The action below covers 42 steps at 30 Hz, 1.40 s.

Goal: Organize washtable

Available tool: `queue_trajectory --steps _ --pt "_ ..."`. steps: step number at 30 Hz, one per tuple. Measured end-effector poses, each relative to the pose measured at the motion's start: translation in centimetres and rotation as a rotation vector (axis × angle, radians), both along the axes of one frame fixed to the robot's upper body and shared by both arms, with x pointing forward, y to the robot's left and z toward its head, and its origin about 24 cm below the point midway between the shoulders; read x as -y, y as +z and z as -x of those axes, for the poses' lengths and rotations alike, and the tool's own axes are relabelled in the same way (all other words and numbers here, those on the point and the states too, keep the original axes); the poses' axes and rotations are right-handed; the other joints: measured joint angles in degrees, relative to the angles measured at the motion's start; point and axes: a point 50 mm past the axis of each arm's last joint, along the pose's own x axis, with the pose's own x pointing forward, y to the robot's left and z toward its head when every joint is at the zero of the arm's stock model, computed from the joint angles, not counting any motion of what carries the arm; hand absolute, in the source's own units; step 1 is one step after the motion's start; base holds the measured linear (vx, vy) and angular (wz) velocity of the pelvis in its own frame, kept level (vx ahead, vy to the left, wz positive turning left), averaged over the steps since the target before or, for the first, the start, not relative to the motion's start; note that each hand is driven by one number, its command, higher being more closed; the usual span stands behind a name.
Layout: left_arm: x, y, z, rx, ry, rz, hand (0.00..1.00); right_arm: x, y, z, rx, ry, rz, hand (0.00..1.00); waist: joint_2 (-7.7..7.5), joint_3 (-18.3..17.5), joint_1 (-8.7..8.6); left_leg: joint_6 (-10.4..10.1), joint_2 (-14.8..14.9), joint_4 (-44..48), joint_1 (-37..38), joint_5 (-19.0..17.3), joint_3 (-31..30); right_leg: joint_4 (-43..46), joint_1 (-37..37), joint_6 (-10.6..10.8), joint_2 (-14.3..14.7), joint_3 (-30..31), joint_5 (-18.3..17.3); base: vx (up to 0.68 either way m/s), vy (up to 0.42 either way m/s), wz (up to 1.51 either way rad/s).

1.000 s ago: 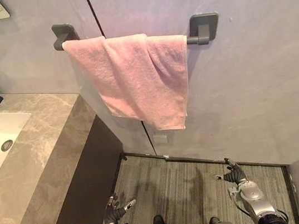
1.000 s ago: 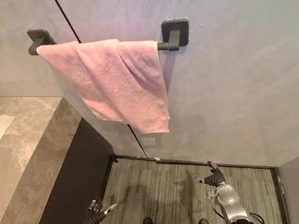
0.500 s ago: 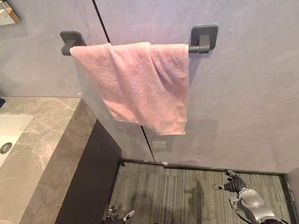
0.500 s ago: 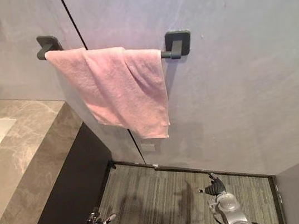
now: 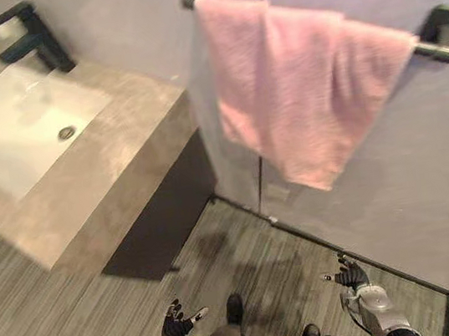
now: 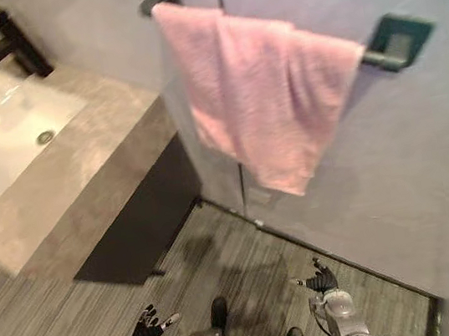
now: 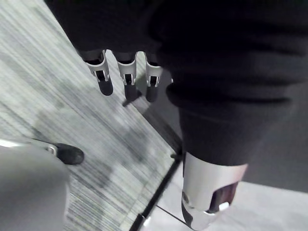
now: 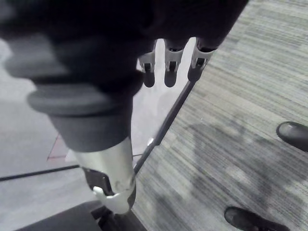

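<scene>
Towel, pink and draped in loose folds, hangs over a dark bar fixed to the grey wall. It is just to the right of the stone tabletop and apart from it.

Set into the tabletop is a white basin with a round drain near its right edge. A dark faucet stands at the basin's far rim, close to the wall. Below the tabletop's right side a dark cabinet front runs down to the striped grey floor.

Both hands hang low over that floor, well below the tabletop and nearer the robot. The left hand is below the tabletop's right end. Its fingers are straight and apart, with the thumb out to the side. The right hand is farther right of the tabletop, close to the foot of the wall. Its fingers are likewise straight and spread.
</scene>
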Motion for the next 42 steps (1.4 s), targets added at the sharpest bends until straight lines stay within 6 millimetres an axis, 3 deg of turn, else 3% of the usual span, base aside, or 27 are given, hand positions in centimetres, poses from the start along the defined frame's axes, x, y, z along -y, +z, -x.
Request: queue_trajectory --steps 1,2,3,4,5,6,7,8,9,10,13,17,19,21,24,33,36,40,42 --pt "0.4 0.9 -1.2 0.068 -0.030 0.002 0.00 0.5 0.3 -0.2 0.010 -0.013 0.015 0.00 -0.52 -1.24 -1.42 -1.08 -0.25 -4.33 -1.97 5.26 -2.61 -3.14 -1.95 -4.18 2.56 0.91 0.83 -0.12 -0.140 2.06" --pt "1.3 1.8 -3.4 0.135 -0.031 0.029 0.00 1.2 0.9 -1.0 0.041 -0.049 0.024 0.00 -0.23 -1.58 -2.70 2.92 0.13 7.58 -7.85 -3.99 10.32 -3.60 -3.51 -3.14 0.59 -6.22 2.70 -0.07 -0.100 2.42" --pt "1.9 1.8 -4.0 0.137 -0.043 0.045 0.00 1.5 1.9 -2.2 0.092 -0.060 0.044 0.00 -1.18 -0.33 -2.89 5.97 1.27 16.81 -7.31 -10.16 23.06 -1.52 -3.47 -3.21 -1.65 -8.76 2.67 0.03 -0.044 1.87" --pt "2.1 1.7 -3.9 0.132 -0.045 0.052 0.00 1.6 2.2 -2.6 0.101 -0.059 0.047 0.00 -1.26 0.10 -3.27 5.99 1.65 16.24 -4.89 -10.39 27.05 -0.50 -2.77 -3.21 -2.46 -9.96 2.67 0.07 0.021 1.39" --pt "2.4 1.5 -3.5 0.120 -0.047 0.057 0.00 1.8 2.3 -2.7 0.105 -0.062 0.053 0.00 -0.73 0.09 -4.58 7.27 1.53 14.64 -2.41 -8.94 30.09 3.71 -1.71 -3.43 -3.27 -12.51 2.22 0.05 0.020 1.01" --pt "2.7 1.5 -3.7 0.123 -0.060 0.062 0.00 1.8 2.3 -2.6 0.107 -0.058 0.053 0.00 0.15 0.07 -4.73 7.57 1.97 12.83 -0.31 -8.24 30.08 8.02 -2.67 -2.35 -4.06 -13.35 0.55 -0.09 0.006 1.12" --pt "2.4 1.6 -3.9 0.128 -0.070 0.048 0.00 1.3 2.4 -2.7 0.119 -0.053 0.044 0.00 0.39 -0.41 -4.72 5.91 1.62 7.16 2.98 -7.22 28.52 -1.62 -1.91 -1.11 -2.03 -13.22 1.57 -0.08 -0.025 0.83" --pt "2.0 1.6 -3.9 0.126 -0.076 0.034 0.00 1.0 2.4 -2.8 0.128 -0.051 0.037 0.00 -0.59 -0.36 -4.82 4.83 0.55 4.72 4.59 -7.12 28.55 -5.41 -1.31 -2.65 -2.65 -13.57 7.46 -0.10 -0.044 1.06" --pt "2.2 1.5 -4.4 0.116 -0.104 0.029 0.00 1.2 2.4 -2.8 0.122 -0.060 0.036 0.00 0.92 -0.08 -5.80 4.04 1.02 0.71 6.74 -7.61 27.69 -3.82 -0.30 -3.64 -2.53 -16.42 9.23 -0.07 -0.027 0.93" --pt "2.2 1.6 -4.5 0.121 -0.117 0.023 0.00 1.0 2.3 -2.8 0.119 -0.061 0.030 0.00 0.96 -0.12 -5.89 2.08 0.55 -1.76 7.45 -5.74 26.87 -2.95 -0.43 -3.48 -2.91 -17.11 9.06 -0.12 -0.008 0.74" --pt "2.2 1.1 -3.9 0.086 -0.114 0.024 0.00 0.3 1.9 -2.6 0.100 -0.047 0.014 0.00 1.42 0.08 -5.90 2.47 -0.24 -2.74 7.68 -4.46 25.98 -2.06 -0.58 -2.96 -3.72 -17.31 8.55 -0.12 0.032 0.16" --pt "1.6 0.0 -1.5 0.010 -0.093 0.018 0.00 0.0 0.6 -1.1 0.021 -0.046 0.001 0.00 1.35 0.15 -5.79 2.99 -0.99 -4.11 9.87 -4.13 24.38 0.86 1.07 -1.68 -4.74 -16.30 7.21 -0.11 0.022 0.19" --pt "1.5 -0.3 -0.9 -0.011 -0.091 0.017 0.00 0.2 0.1 -0.2 -0.003 -0.052 0.003 0.00 1.30 0.21 -6.38 3.60 -1.69 -4.12 9.91 -4.37 21.31 2.56 0.83 -1.05 -3.33 -4.13 5.34 -0.08 0.012 0.70" --pt "1.3 -0.3 -0.9 -0.010 -0.089 0.011 0.00 0.0 -0.4 0.6 -0.032 -0.046 0.001 0.00 0.74 1.01 -5.93 3.62 -2.36 -4.12 9.20 -4.36 17.18 2.06 0.57 0.39 0.43 6.26 2.00 -0.05 -0.028 0.83" --pt "0.9 -0.4 -0.5 -0.022 -0.092 0.000 0.00 0.1 -1.2 2.4 -0.078 -0.043 -0.010 0.00 -0.29 1.20 -6.85 3.65 -4.13 -4.10 8.58 -4.35 10.62 4.09 0.28 0.95 4.63 14.76 -0.52 0.00 -0.155 1.32" --pt "0.2 -0.4 -0.2 -0.027 -0.054 -0.009 0.00 -1.1 -2.4 5.0 -0.134 -0.071 -0.058 0.00 -2.70 0.54 -4.20 4.06 -7.46 -0.26 3.98 -4.04 0.69 5.10 1.60 1.24 2.49 3.03 -3.47 0.07 -0.045 0.79" --pt "0.5 -0.2 -0.5 -0.013 -0.052 0.000 0.00 -1.4 -2.1 4.6 -0.107 -0.082 -0.073 0.00 -2.82 0.49 -3.99 5.05 -8.48 0.69 2.78 -4.75 0.54 5.58 2.34 1.95 1.20 -0.35 -4.45 0.11 -0.025 0.67" --pt "1.2 0.0 -1.1 0.010 -0.048 0.025 0.00 -1.5 -2.0 4.8 -0.091 -0.100 -0.087 0.00 -2.83 0.21 -3.27 6.04 -9.29 0.63 3.04 -4.00 -0.33 9.38 2.77 0.88 0.66 0.49 -3.88 0.16 -0.029 0.70" --pt "1.2 0.1 -1.3 0.019 -0.049 0.025 0.00 -1.9 -2.0 4.8 -0.084 -0.104 -0.099 0.00 -3.65 0.00 -3.15 7.67 -8.70 1.85 2.03 -6.09 4.57 9.71 3.29 0.58 -0.05 1.17 -3.72 0.13 -0.006 0.75"
